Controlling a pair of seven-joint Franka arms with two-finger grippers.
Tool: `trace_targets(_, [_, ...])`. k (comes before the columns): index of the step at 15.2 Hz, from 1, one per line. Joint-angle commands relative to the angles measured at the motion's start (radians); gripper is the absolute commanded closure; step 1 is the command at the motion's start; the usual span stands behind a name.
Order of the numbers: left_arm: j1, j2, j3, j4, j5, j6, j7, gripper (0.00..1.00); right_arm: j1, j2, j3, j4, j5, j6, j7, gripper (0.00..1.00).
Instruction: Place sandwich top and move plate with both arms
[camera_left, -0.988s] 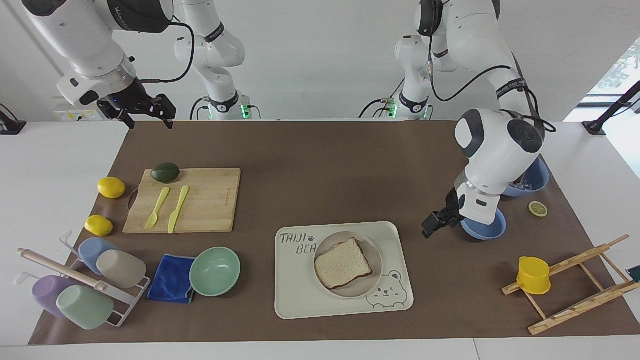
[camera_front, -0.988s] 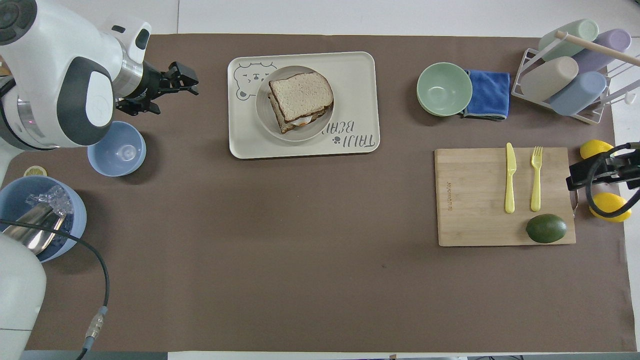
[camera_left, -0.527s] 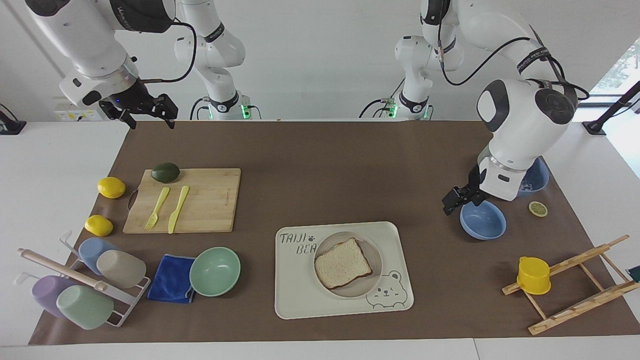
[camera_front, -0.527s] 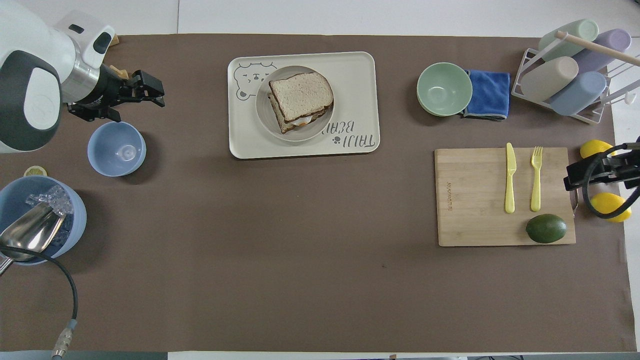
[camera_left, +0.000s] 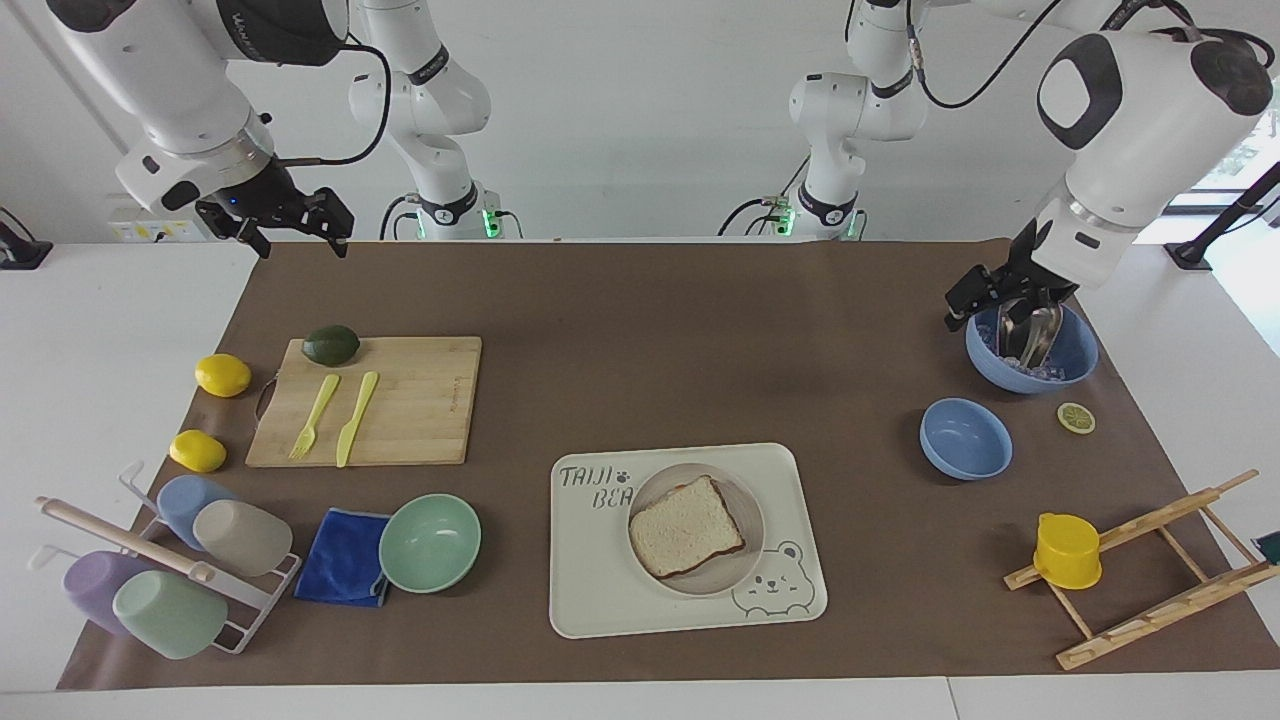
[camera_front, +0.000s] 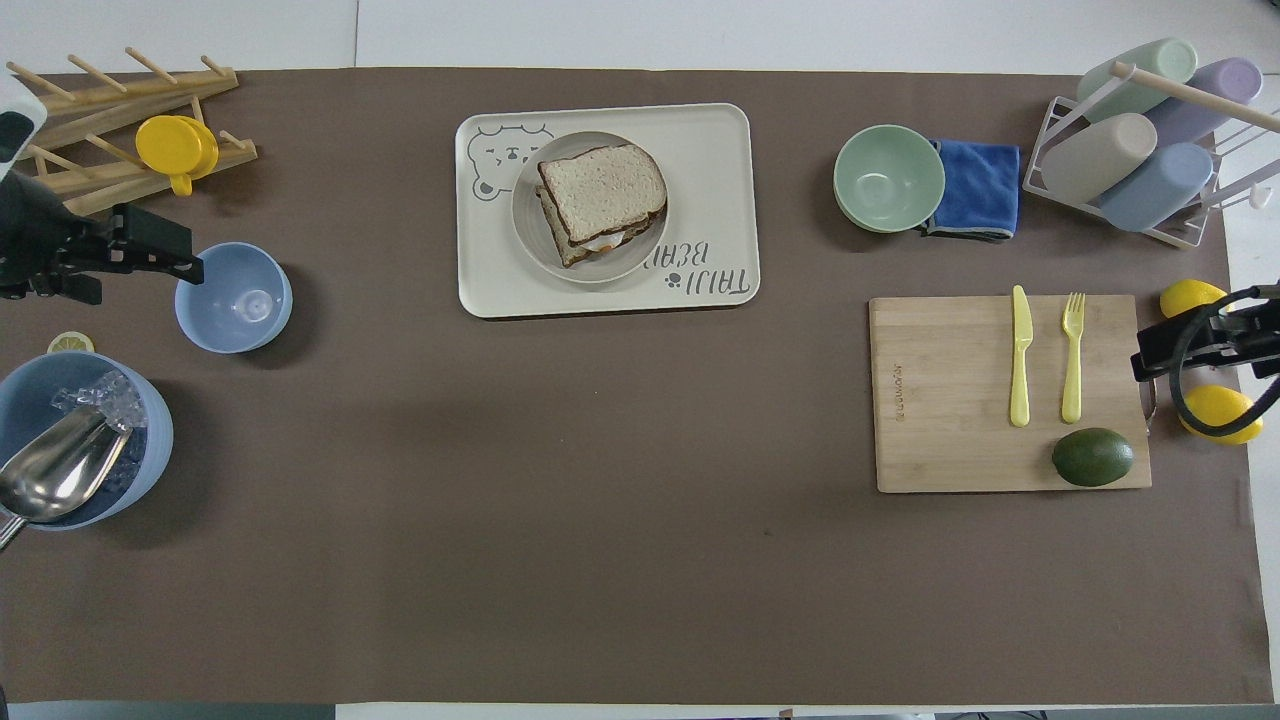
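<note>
The sandwich top (camera_left: 687, 526), a pale speckled slice with a brown crust, lies on the stacked sandwich on the round beige plate (camera_left: 749, 512). The plate sits on the cream bear-printed tray (camera_left: 600, 590). In the overhead view the slice (camera_front: 603, 190) covers the lower bread and egg on the plate (camera_front: 527, 215). My left gripper (camera_left: 985, 305) is open, empty and raised over the small blue bowl, well away from the tray; it also shows in the overhead view (camera_front: 165, 250). My right gripper (camera_left: 297, 232) is open, empty and waits high over the table edge at the right arm's end.
A small blue bowl (camera_left: 965, 438) and a blue bowl of ice with a metal scoop (camera_left: 1030, 345) stand at the left arm's end, with a wooden rack and yellow cup (camera_left: 1067, 550). A cutting board (camera_left: 400, 400), green bowl (camera_left: 430, 542) and cup rack (camera_left: 170, 560) stand at the right arm's end.
My left arm has risen and drawn back from nearer the tray to over the small blue bowl. The sandwich, plate and right arm have not moved.
</note>
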Motion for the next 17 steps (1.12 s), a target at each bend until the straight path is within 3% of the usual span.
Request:
trace_targets(1, [0.084, -0.147, -0.106, -0.157, 0.054, -0.018, 0.032, 0.00, -0.011, -0.022, 0.004, -0.025, 0.017, 0.018, -0.010, 0.00])
trace_targets(3, [0.173, -0.158, -0.226, -0.193, 0.066, -0.004, 0.031, 0.00, -0.011, -0.022, 0.004, -0.025, 0.017, 0.019, -0.010, 0.00])
trace_targets(4, [0.177, -0.163, -0.234, -0.194, 0.066, 0.011, 0.026, 0.00, -0.011, -0.022, 0.004, -0.025, 0.018, 0.019, -0.010, 0.00])
trace_targets(8, [0.172, -0.144, -0.231, -0.161, 0.081, 0.051, 0.022, 0.00, -0.011, -0.022, 0.004, -0.025, 0.019, 0.018, -0.010, 0.00])
trace_targets(12, [0.169, -0.089, -0.230, -0.049, 0.112, -0.027, 0.028, 0.00, -0.011, -0.022, 0.004, -0.025, 0.017, 0.018, -0.010, 0.00])
trace_targets(17, [0.160, -0.077, -0.233, -0.061, 0.111, -0.039, 0.029, 0.00, -0.011, -0.022, 0.004, -0.025, 0.017, 0.018, -0.010, 0.00])
